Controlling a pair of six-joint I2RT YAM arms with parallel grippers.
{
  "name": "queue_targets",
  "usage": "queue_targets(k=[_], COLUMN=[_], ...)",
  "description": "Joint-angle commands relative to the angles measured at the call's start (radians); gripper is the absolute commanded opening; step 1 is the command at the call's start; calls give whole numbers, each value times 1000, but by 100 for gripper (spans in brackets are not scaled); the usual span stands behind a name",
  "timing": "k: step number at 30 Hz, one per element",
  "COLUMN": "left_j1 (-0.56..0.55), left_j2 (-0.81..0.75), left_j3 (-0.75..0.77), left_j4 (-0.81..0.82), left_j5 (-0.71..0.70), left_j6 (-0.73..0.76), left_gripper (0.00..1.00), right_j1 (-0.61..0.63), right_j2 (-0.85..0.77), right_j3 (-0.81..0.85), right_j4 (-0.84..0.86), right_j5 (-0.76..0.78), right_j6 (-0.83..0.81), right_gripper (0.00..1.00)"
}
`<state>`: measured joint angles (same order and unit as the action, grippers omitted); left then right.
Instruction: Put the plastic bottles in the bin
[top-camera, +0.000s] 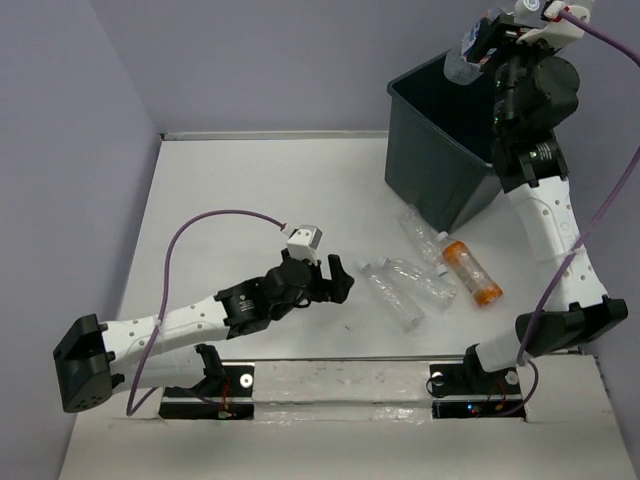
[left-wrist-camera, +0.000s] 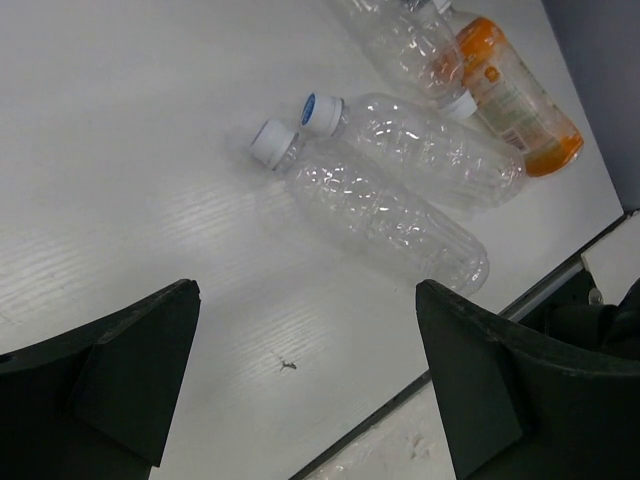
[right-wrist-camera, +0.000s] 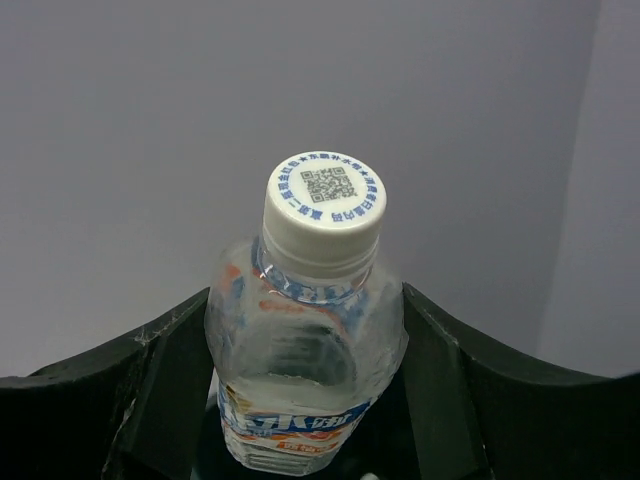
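My right gripper (top-camera: 487, 40) is raised over the back rim of the dark bin (top-camera: 430, 160), shut on a clear labelled plastic bottle (top-camera: 462, 64). In the right wrist view both fingers press that bottle (right-wrist-camera: 300, 360), white cap up, and the gripper (right-wrist-camera: 305, 300) faces a bare wall. My left gripper (top-camera: 340, 281) hangs open and empty over the table, left of two clear bottles (left-wrist-camera: 385, 215) (left-wrist-camera: 430, 150) lying side by side. Beyond them lie a third clear bottle (left-wrist-camera: 405, 40) and an orange one (left-wrist-camera: 515, 95). In the left wrist view the left gripper (left-wrist-camera: 308, 300) holds nothing.
The loose bottles (top-camera: 405, 290) lie between the bin and the near table edge (top-camera: 340, 362). The right arm (top-camera: 550, 230) rises beside the bin's right side. Purple cables loop over both arms. Grey walls close the table at the back and left.
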<state>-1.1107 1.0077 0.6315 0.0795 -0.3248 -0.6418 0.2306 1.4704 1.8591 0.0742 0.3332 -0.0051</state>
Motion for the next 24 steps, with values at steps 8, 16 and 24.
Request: queue_targets(k=[8, 16, 24], left_j1=[-5, -5, -3], left_j2=[152, -121, -394], left_j3=[47, 51, 106], left_j4=[126, 28, -239], left_j5=[107, -108, -295], left_j6=[-91, 27, 129], left_gripper=[99, 99, 99], right_j1=[-59, 232, 450], right_j2=[87, -241, -427], right_j3=[74, -331, -914], right_j4=[-307, -376, -525], right_j5=[31, -256, -292], right_j6=[-112, 106, 330], right_gripper=[100, 88, 77])
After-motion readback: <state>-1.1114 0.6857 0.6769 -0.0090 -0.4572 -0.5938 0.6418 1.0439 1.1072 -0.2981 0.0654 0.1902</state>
